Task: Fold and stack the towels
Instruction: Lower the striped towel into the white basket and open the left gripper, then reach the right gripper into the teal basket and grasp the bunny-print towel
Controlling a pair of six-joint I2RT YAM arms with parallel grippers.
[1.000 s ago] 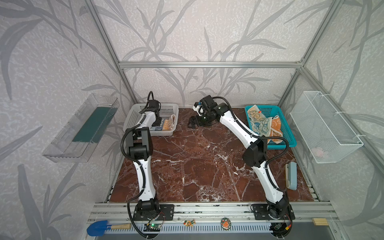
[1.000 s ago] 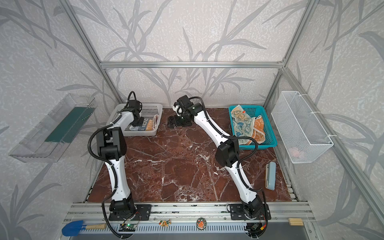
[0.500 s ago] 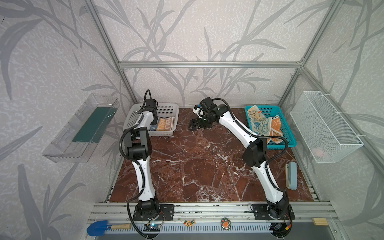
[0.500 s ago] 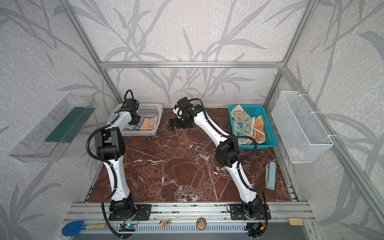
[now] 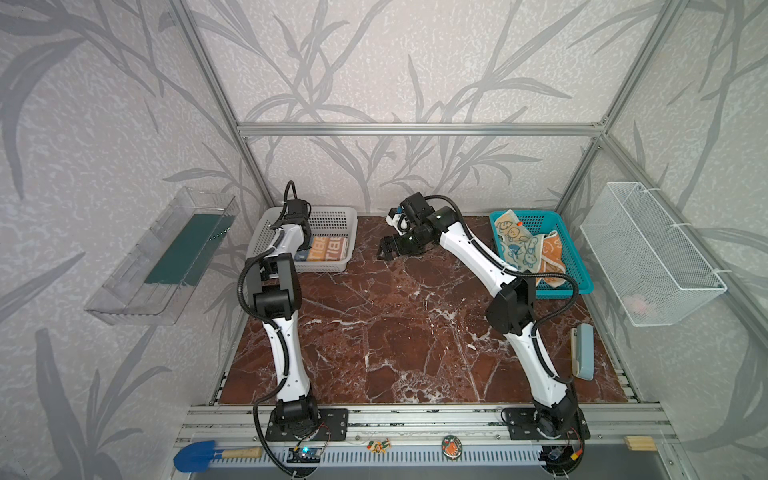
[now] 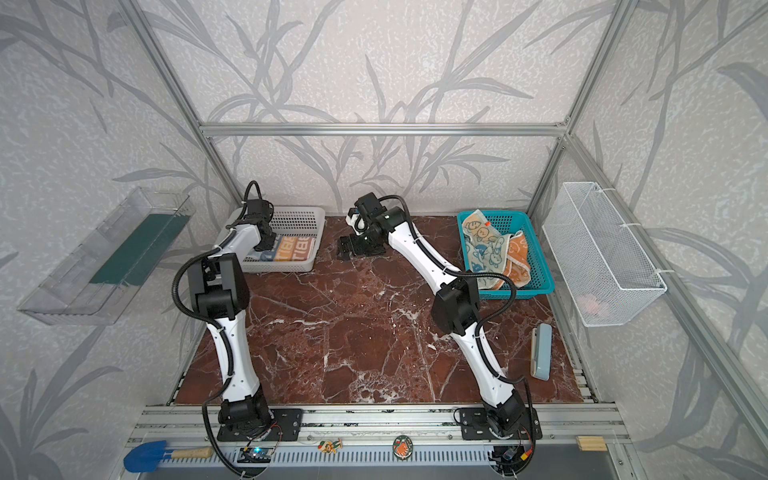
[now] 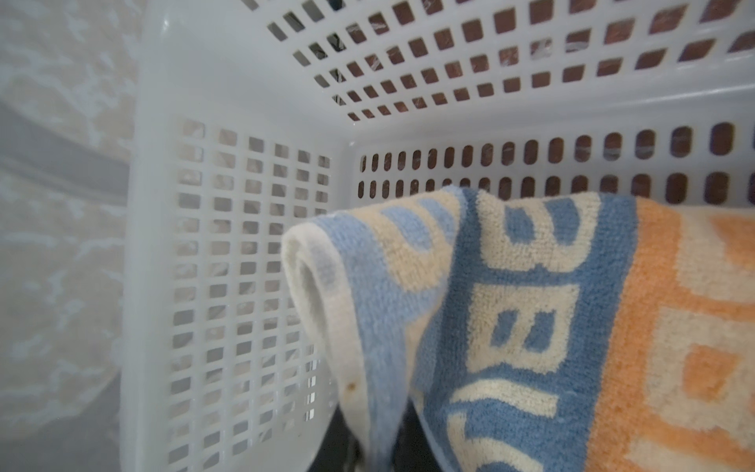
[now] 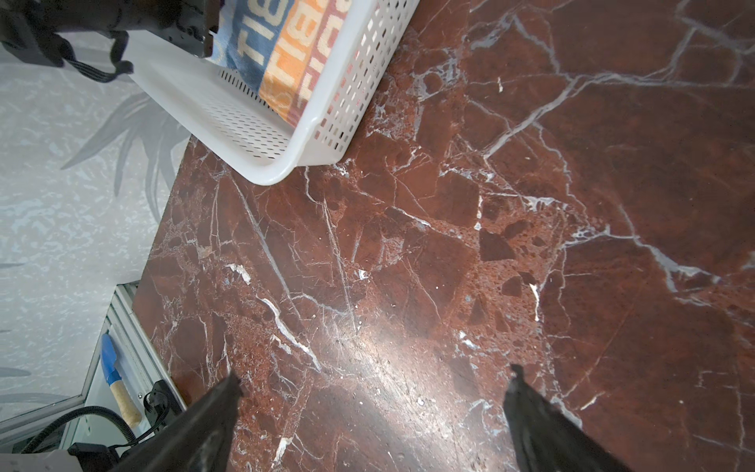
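Note:
The folded striped towel [image 5: 328, 249] [image 6: 297, 249] with blue and orange letter bands lies in the white basket [image 5: 332, 216] [image 6: 299, 214] at the back left. My left gripper [image 5: 304, 249] [image 6: 266, 243] is down inside that basket at the towel's left end. In the left wrist view a raised cream-edged corner of the striped towel [image 7: 531, 327] runs between the dark jaws of the left gripper [image 7: 378, 457], which are mostly cut off. My right gripper [image 5: 384, 251] [image 8: 376, 372] hangs open and empty over the marble. The cream-and-blue bunny towel [image 5: 517, 245] and the orange towel [image 5: 552, 253] lie crumpled in the teal basket [image 5: 536, 216].
A clear tray [image 5: 166, 257] hangs on the left wall and a white wire basket [image 5: 648, 253] on the right wall. A grey-blue case [image 5: 582, 351] lies near the table's right edge. A blue shovel [image 5: 195, 455] rests on the front rail.
My left gripper has shifted left inside the white basket, and the striped towel has settled flatter. The right gripper stays open and has dropped slightly towards the table.

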